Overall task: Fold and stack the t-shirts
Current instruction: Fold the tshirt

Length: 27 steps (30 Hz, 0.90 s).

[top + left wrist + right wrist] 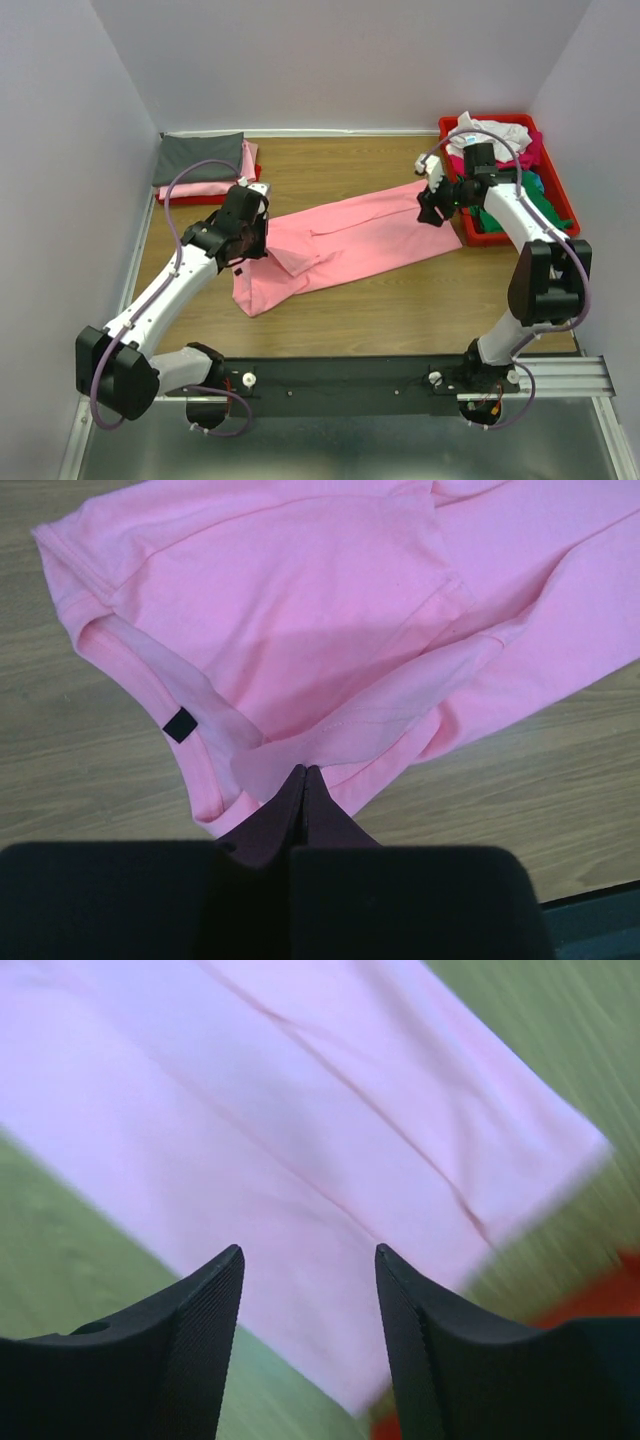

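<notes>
Pink cloth, plain: the pink t-shirt (340, 245) lies on the wooden desk (400, 310) as a long narrow band. Its long axis runs diagonally from near-left to far-right. The neck end is at the left arm and the hem end reaches almost to the red tray (478, 240). Left fingers (303, 780) are clenched on nothing above the neck edge, and the shirt spreads away from them, up and to the right in the wrist view. Right fingers (430, 213) are released and spread apart with nothing between them. They hang over the hem end, cloth directly below; they do not touch it. Judgement: the next fold turns on that diagonal. The right arm is nearer the hem and the left is over the neck, so one end must travel along the axis toward the other. A folded dark grey tee (198, 157) tops the stack at far left, and loose tees (495, 140) fill the red tray. The neck tag (180, 724) is a small dark square with no legible writing. No brands visible anywhere.
</notes>
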{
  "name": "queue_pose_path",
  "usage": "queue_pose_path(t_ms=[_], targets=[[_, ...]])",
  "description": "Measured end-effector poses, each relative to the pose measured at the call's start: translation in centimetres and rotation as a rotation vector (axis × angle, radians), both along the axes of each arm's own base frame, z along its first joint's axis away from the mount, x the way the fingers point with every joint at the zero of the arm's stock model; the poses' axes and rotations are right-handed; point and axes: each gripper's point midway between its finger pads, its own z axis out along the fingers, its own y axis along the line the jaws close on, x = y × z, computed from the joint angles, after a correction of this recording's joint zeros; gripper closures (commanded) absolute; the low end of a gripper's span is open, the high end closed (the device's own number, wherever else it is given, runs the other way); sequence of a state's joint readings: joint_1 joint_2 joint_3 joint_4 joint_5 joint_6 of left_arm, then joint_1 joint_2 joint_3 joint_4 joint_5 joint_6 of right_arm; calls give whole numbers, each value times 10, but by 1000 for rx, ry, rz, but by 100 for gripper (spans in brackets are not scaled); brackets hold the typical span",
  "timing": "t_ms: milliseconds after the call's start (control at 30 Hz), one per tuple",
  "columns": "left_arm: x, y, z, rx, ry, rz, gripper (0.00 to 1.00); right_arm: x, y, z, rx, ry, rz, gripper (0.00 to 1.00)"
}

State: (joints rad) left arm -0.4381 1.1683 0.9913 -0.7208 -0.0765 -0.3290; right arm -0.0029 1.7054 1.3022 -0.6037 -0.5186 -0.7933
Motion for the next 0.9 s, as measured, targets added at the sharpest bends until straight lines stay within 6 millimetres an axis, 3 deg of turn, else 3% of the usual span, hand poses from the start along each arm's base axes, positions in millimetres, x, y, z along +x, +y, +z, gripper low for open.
queue_pose_path(t_ms=[133, 233, 300, 800, 833, 900], targets=[[8, -5, -2, 2, 1, -14, 100, -55, 80, 13, 124, -1, 340, 36], [10, -6, -9, 10, 17, -21, 100, -84, 127, 17, 188, 17, 502, 36], [13, -7, -13, 18, 27, -24, 100, -94, 142, 18, 210, 33, 549, 36], [34, -6, -37, 61, 64, -17, 100, -108, 157, 9, 208, 70, 578, 35], [38, -7, -38, 64, 64, -17, 99, -110, 157, 8, 207, 75, 578, 35], [44, -7, -40, 67, 62, -16, 87, -112, 157, 3, 202, 85, 577, 35]])
